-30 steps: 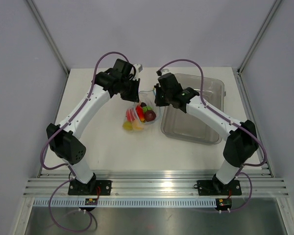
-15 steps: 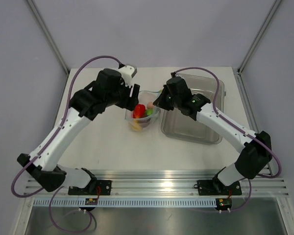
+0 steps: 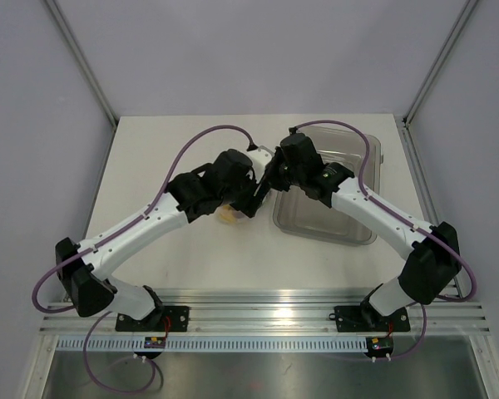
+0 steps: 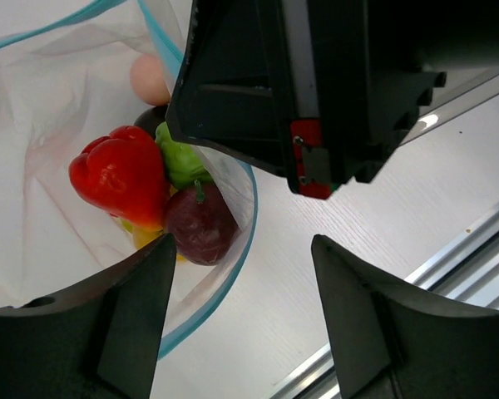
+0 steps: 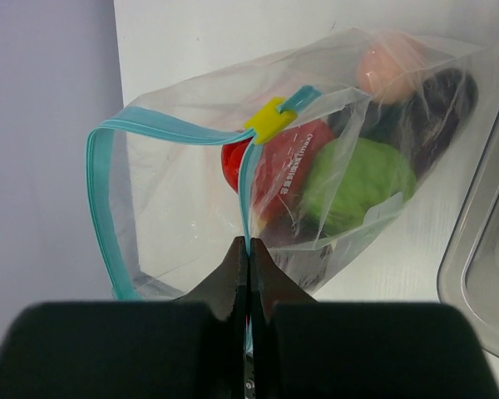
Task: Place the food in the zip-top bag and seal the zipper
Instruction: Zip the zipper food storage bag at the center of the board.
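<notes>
The bag [image 5: 191,191] is thin clear plastic, crinkled and shiny; its zipper [image 5: 106,208] is a smooth blue strip. The red pepper [image 4: 121,179] inside looks glossy, the table [image 4: 274,274] matt and faintly grained. My left fingers [image 4: 133,324] are matt black.

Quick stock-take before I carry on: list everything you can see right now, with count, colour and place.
zip-top bag: one, clear, on the table left of the bin, mouth open
zipper: one, light-blue, along the bag's mouth; yellow slider on it
food: six pieces seen, all inside the bag: red pepper, green piece, dark purple plum, pink ball, dark piece, yellow bit
bin: one, grey translucent, right side of table
table: one, white
left gripper: one, black, open above the bag's mouth
right gripper: one, black, shut on the zipper
</notes>
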